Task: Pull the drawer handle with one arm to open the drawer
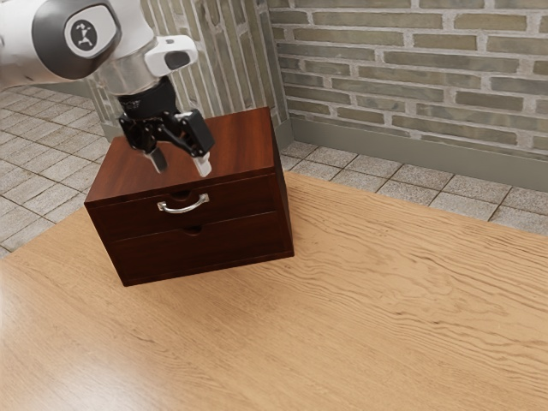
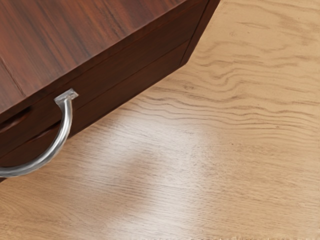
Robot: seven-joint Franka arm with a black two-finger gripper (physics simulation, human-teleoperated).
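And here we are: the arm (image 1: 77, 34) comes in from the exterior view's upper left, and the black gripper (image 1: 181, 163) hangs over the front part of the dark wooden cabinet (image 1: 231, 141), pointing down. The fingers (image 1: 202, 164) stand well apart, with nothing between them, so nothing is gripped. The fingertips sit over the cabinet's top, just behind its front edge, apart from the metal below.

Right underneath is the handle (image 1: 183, 205), a curved silver bar on the front of the top drawer (image 1: 231, 201), almost directly below the spread fingers. The top drawer's front looks flush with the lower drawer (image 1: 223, 244) beneath it. From this angle I would call it shut, though a very small gap would be hard to make out. The lower drawer carries only a small dark notch at its upper edge.

The cabinet stands on the pale wooden table (image 1: 385, 300), toward the exterior view's left and far side, turned a little so one corner points toward the camera. Behind it are a brick wall (image 1: 411, 60) and a tiled floor (image 1: 43, 163).

From the hand's camera, the handle (image 2: 57, 140) shows as a bright arc fixed to the drawer front, with the cabinet's top (image 2: 75, 35) next to it and the table's grain (image 2: 225, 150) spreading beyond.
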